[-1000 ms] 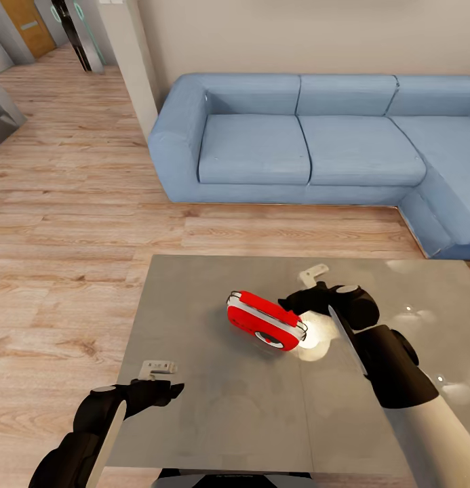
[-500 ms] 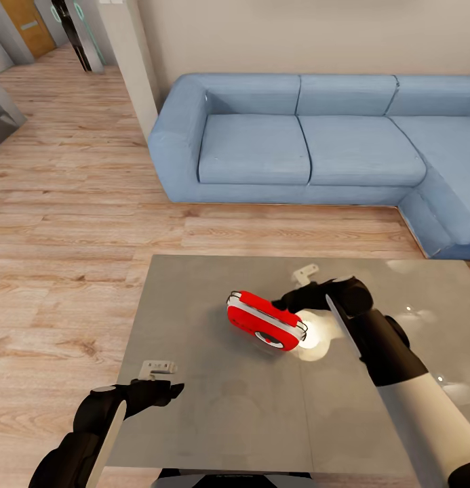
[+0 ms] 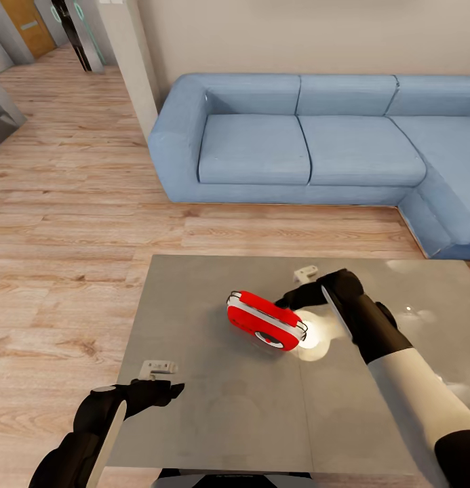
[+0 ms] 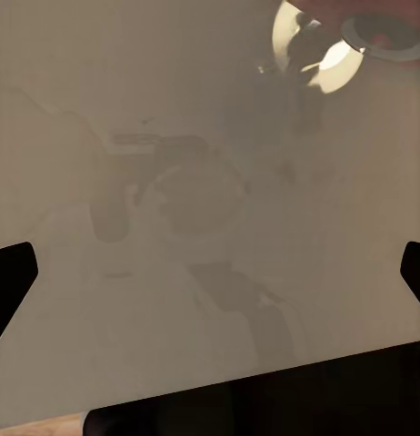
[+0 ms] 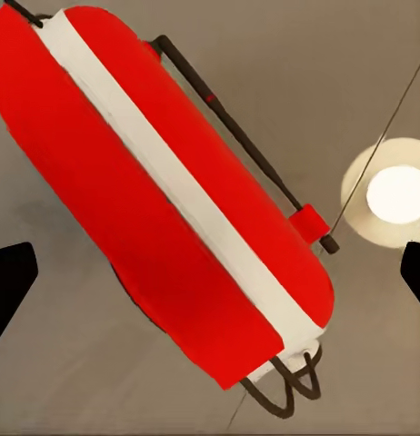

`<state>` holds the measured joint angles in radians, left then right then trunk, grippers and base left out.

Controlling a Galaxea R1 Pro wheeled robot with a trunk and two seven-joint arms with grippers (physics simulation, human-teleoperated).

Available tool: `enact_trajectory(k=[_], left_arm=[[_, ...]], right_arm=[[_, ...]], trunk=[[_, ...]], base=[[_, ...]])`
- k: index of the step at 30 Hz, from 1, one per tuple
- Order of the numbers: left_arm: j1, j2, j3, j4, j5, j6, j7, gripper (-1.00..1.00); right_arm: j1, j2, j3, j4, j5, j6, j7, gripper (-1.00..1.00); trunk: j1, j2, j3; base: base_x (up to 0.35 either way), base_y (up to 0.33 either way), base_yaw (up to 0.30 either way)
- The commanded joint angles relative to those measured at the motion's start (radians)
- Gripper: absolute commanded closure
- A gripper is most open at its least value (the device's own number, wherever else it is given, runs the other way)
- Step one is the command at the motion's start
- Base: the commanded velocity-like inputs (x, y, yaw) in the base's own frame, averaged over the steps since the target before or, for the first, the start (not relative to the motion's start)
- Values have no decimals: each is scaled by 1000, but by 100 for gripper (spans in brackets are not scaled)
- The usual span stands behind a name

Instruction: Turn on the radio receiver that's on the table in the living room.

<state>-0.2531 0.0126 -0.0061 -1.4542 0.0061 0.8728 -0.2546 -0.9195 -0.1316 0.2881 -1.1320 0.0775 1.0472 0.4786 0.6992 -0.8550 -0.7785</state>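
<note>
We log one red radio (image 3: 266, 320) mid-table (image 3: 214, 407), its dial partly hidden. Right gripper (image 3: 294, 299) just beside it, fingers spread. Left gripper (image 3: 168, 388) at near-left edge, fingers spread, tips cut off.

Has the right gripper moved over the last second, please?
Yes. The right gripper has shifted toward the sofa and slightly leftward, closing on the unmoved radio.

Glossy grey table (image 3: 214, 407), smooth red radio receiver (image 3: 265, 320), cloth sofa (image 3: 296, 146).

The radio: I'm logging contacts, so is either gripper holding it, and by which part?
Nothing is held. The radio receiver lies on the table; the right gripper is open beside it, and the left gripper is open over the table.
</note>
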Motion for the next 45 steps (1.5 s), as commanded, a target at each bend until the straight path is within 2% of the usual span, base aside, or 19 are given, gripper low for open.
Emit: enact_trajectory(k=[1, 5, 15, 18, 21, 25, 32, 37, 41, 45], left_arm=[[0, 0, 0, 0, 0, 0, 0, -100], [0, 0, 0, 0, 0, 0, 0, -100], [0, 0, 0, 0, 0, 0, 0, -100], [0, 0, 0, 0, 0, 0, 0, -100], [0, 0, 0, 0, 0, 0, 0, -100], [0, 0, 0, 0, 0, 0, 0, -100], [0, 0, 0, 0, 0, 0, 1, -100], [0, 0, 0, 0, 0, 0, 1, -100], [0, 0, 0, 0, 0, 0, 1, -100], [0, 0, 0, 0, 0, 0, 1, -100]], right_arm=[[-10, 4, 0, 19, 0, 0, 0, -100], [-26, 22, 1, 48, 3, 0, 0, -100], [-31, 69, 15, 84, 51, 0, -1, -100], [-35, 76, 15, 109, 53, 0, -2, -100], [-61, 80, 15, 178, 54, -1, -2, -100], [-90, 82, 15, 268, 56, -52, -2, -100], [-99, 83, 16, 303, 61, -78, -3, -100], [-99, 87, 15, 307, 97, -80, -3, -100], [-99, 113, 15, 332, 136, -87, -2, -100], [-99, 128, 16, 376, 193, -118, -1, -100]], trunk=[[0, 0, 0], [0, 0, 0], [0, 0, 0], [0, 0, 0], [0, 0, 0], [0, 0, 0], [0, 0, 0], [0, 0, 0], [0, 0, 0], [0, 0, 0]], base=[[0, 0, 0], [0, 0, 0], [0, 0, 0], [0, 0, 0], [0, 0, 0], [0, 0, 0], [0, 0, 0], [0, 0, 0], [0, 0, 0], [0, 0, 0]])
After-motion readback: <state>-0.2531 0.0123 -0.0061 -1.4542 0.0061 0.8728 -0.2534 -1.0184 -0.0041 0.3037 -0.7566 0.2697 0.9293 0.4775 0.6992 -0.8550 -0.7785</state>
